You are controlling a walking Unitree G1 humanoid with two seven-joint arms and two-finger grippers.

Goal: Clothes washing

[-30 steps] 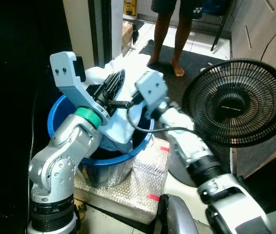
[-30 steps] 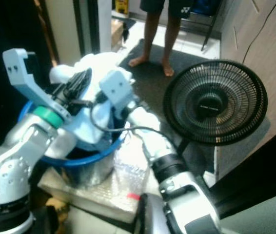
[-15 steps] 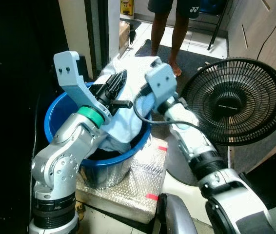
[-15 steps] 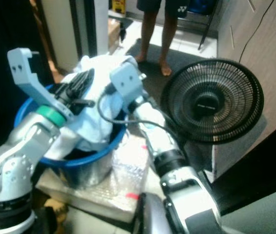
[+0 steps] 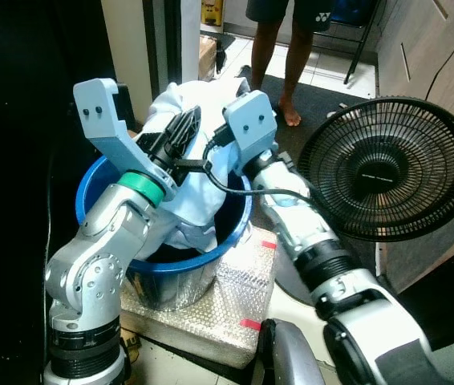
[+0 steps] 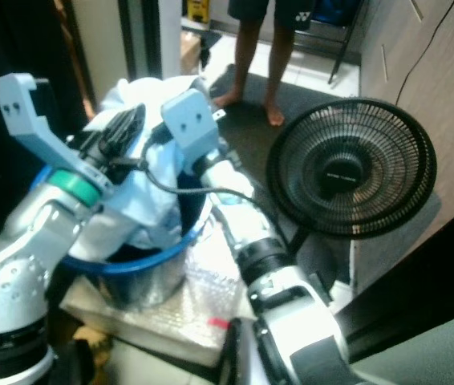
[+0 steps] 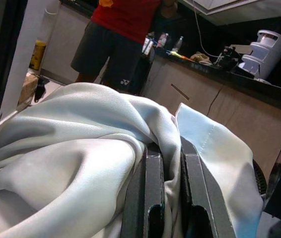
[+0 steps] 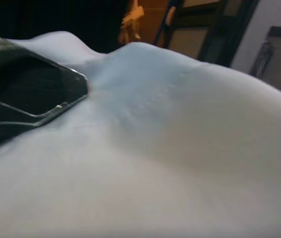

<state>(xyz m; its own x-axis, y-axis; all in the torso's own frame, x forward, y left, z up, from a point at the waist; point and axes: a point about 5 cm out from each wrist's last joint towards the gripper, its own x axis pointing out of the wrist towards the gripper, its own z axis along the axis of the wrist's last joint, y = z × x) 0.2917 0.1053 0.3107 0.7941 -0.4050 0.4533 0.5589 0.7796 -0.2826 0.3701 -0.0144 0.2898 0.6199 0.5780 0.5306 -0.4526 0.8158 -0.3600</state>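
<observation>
Now | left tool (image 7: 169, 163) pinches pale cloth (image 5: 187, 172) above blue bucket (image 5: 235, 233) rim | right tool unclear | fan (image 5: 391, 168) close

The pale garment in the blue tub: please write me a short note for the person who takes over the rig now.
Left gripper: shut on a fold of the pale garment, above the blue tub.
Right gripper: its wrist is against the cloth beside the left; fingers hidden, state unknown.
Garment: bunched, upper part lifted, the rest hanging into the tub, which stands on a bubble-wrapped block.
Done: garment gripped and partly raised.
Left: lift it clear.
Mind the black fan and the person nearby.
</observation>
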